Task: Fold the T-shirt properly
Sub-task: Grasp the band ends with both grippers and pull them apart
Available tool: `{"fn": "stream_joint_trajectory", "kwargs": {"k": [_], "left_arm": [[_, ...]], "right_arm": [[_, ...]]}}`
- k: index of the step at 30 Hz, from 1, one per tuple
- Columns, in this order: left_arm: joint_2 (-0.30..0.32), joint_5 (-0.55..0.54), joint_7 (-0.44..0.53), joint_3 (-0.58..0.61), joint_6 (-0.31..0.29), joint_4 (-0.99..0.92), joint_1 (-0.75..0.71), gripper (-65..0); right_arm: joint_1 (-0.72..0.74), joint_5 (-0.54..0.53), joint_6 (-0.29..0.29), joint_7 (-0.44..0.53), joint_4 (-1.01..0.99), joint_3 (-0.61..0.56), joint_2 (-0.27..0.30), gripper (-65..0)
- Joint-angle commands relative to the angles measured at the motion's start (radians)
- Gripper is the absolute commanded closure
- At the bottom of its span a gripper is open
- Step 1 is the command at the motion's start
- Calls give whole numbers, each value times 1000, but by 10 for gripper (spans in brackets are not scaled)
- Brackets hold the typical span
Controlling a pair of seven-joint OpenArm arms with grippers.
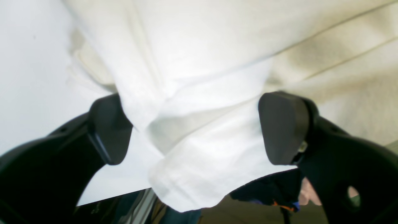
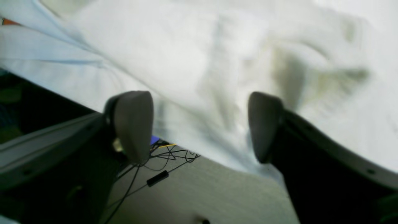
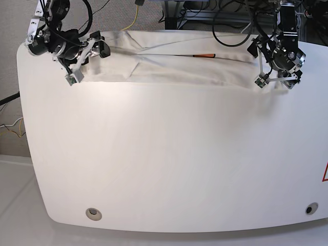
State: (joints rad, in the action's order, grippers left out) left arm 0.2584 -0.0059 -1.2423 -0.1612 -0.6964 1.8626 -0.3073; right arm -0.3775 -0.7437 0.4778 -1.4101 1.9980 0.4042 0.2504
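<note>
The white T-shirt (image 3: 169, 64) lies stretched in a long band along the table's far edge, with a thin orange streak (image 3: 204, 55) showing on it. My right gripper (image 3: 97, 48) is at its left end in the base view. In the right wrist view this gripper (image 2: 199, 126) is open, with blurred shirt cloth (image 2: 174, 62) between its fingers at the table's edge. My left gripper (image 3: 254, 51) is at the shirt's other end. It also stands open (image 1: 196, 130), astride a shirt corner (image 1: 192, 174) that hangs over the table's edge.
The white glossy tabletop (image 3: 169, 154) spreads toward the near side, with two round holes (image 3: 93, 213) (image 3: 309, 208) near its front edge. Black cables (image 2: 161, 155) lie on the floor beyond the far edge. More cables (image 3: 225, 20) hang behind the table.
</note>
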Motion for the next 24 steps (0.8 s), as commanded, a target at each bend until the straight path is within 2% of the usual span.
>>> {"fn": "stream_joint_trajectory", "kwargs": {"k": [1,3,5,7,9,10,11,13,18,24], "left_arm": [[-9,-24,6,7,-2,-51,-2,-593],[-11,-26,6,9,-2,-97,6,-527],[-12,-27,8,9,-2,-136,24,-424],[-15,-27,9,9,-2,-188,40,-253],[-15,-26,19,10,-2,-225,47,-118],[-15,-26,25,10,-2,-240,52,-62],[-15,-24,29,10,-2,-251,56,-38],[-15,-24,36,16,-2,-275,66,-27],[-15,-24,43,21,-2,-307,89,-70],[-15,-24,92,22,-2,-355,95,-75]], "right_arm": [[12,9,0,14,16,-26,5,-355],[27,42,0,14,14,-41,2,-272],[36,75,0,14,11,-58,-16,-185],[41,115,0,14,5,-72,-27,-82],[42,140,0,14,2,-75,-36,-10],[45,152,0,14,2,-83,-36,0],[51,160,0,14,2,-87,-38,0],[62,175,0,14,2,-109,-38,-9],[73,212,0,14,1,-136,-39,-24],[110,255,2,14,-36,-143,-69,-24]]}}
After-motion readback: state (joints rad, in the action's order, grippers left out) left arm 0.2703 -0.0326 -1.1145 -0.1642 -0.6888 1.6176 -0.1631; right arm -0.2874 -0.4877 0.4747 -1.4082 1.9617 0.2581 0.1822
